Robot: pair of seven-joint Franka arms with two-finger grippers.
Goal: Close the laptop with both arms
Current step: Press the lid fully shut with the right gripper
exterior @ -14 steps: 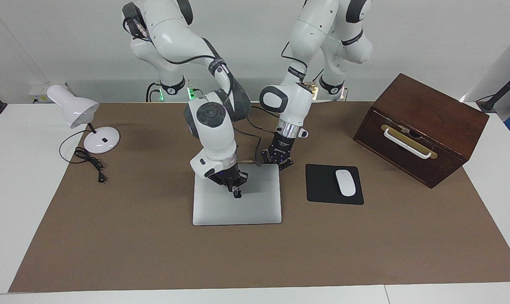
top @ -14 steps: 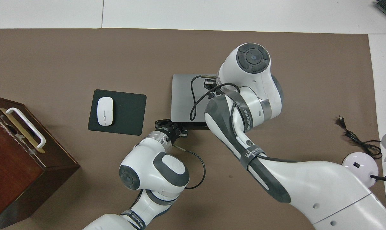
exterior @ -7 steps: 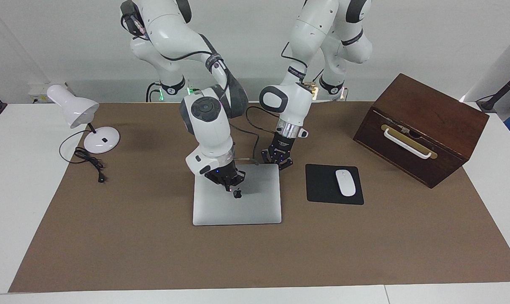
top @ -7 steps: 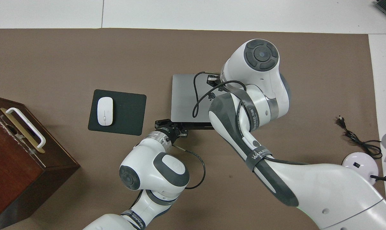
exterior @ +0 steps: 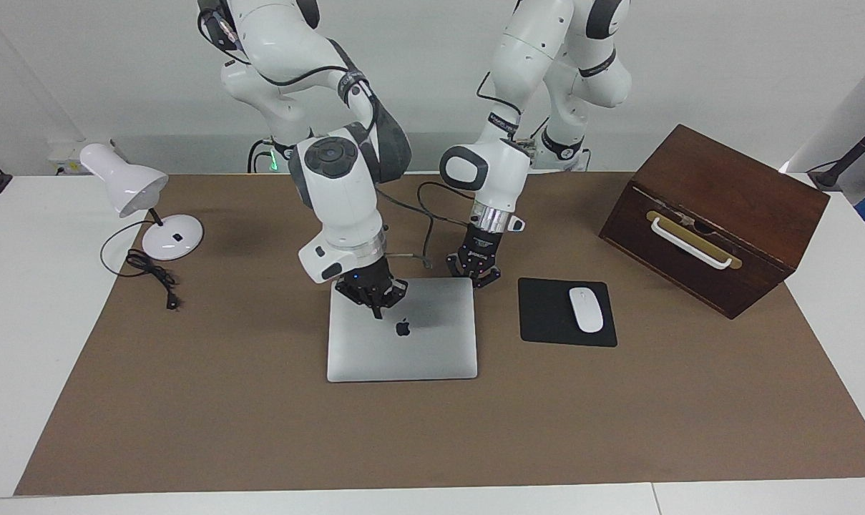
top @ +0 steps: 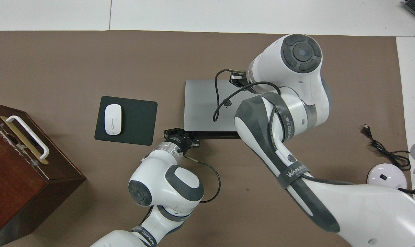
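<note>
The laptop (exterior: 418, 350) lies flat on the brown mat with its lid down, and the dark apple logo (exterior: 402, 327) faces up. My right gripper (exterior: 376, 309) is shut and hangs over the lid, beside the logo toward the right arm's end; I cannot tell whether it touches the lid. My left gripper (exterior: 475, 277) is shut, low at the laptop's corner nearest the robots toward the left arm's end. In the overhead view the laptop (top: 200, 109) is partly covered by the right arm, which hides only part of the right gripper, and the left gripper (top: 181, 134) sits at its near edge.
A black mouse pad (exterior: 539, 315) with a white mouse (exterior: 586, 309) lies beside the laptop toward the left arm's end. A dark wooden box (exterior: 711, 214) stands past it. A white desk lamp (exterior: 146, 207) and its cable (exterior: 153, 275) are at the right arm's end.
The right gripper has risen higher, shifting only a little. The left gripper has stayed at its corner.
</note>
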